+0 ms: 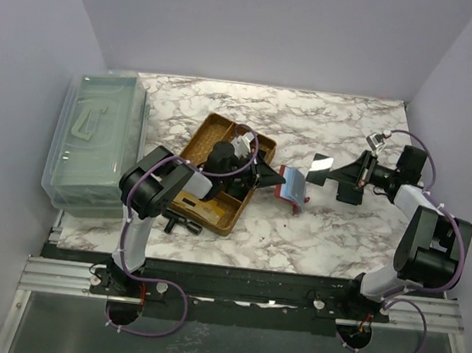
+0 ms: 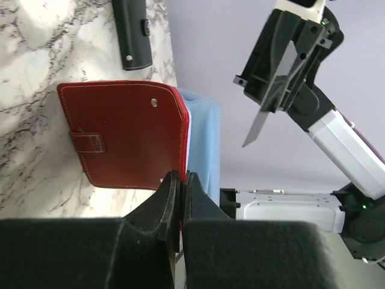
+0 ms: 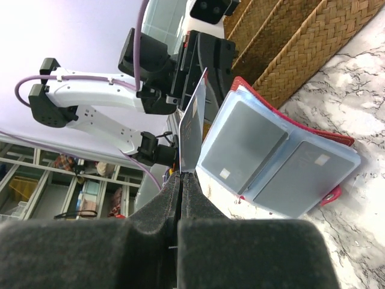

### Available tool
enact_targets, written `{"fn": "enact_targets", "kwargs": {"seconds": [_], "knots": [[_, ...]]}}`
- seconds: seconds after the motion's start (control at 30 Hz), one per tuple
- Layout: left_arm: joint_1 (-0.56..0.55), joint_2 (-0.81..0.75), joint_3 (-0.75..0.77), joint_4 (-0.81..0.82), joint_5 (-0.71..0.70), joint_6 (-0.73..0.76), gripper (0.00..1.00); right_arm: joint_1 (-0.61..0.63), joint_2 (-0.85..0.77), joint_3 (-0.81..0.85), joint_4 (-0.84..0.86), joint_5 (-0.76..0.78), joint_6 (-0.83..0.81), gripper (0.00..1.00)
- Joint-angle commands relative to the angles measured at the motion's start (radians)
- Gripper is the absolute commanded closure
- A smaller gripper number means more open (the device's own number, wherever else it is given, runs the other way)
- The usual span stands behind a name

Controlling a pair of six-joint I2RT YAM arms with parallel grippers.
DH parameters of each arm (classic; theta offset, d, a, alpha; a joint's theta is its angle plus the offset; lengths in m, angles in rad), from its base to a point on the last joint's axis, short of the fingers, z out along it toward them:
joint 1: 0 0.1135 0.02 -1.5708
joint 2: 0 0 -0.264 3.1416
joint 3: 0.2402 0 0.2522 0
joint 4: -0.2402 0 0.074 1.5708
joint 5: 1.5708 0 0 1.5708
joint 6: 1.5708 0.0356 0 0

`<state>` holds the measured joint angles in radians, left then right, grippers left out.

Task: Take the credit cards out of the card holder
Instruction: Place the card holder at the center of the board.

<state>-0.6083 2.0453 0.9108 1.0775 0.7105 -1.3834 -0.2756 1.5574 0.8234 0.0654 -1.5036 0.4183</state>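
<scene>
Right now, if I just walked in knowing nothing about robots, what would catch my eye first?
Probably the red card holder near the middle of the marble table, pinched at its edge by the left gripper with its pale blue sleeves fanned open. Just to its right, the right gripper holds a single grey card clear of the holder. A wicker tray sits beneath the left arm, a clear plastic box at the far left.

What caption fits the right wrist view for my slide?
Right gripper pinches one card clear of the open card holder.
</scene>
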Motion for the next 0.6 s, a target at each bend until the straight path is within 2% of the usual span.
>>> {"fn": "enact_targets", "kwargs": {"seconds": [0.0,0.33,0.57], "knots": [[-0.001,-0.002,0.042,-0.190,-0.051,0.093,1.00,-0.007,-0.014,0.013,0.008,0.008,0.002,1.00],[-0.001,-0.061,0.117,-0.659,-0.179,0.279,1.00,-0.007,0.002,0.015,0.013,0.006,0.004,1.00],[-0.005,-0.095,0.172,-0.890,-0.236,0.362,1.00,-0.007,0.010,0.017,0.014,0.005,0.005,1.00]]}}
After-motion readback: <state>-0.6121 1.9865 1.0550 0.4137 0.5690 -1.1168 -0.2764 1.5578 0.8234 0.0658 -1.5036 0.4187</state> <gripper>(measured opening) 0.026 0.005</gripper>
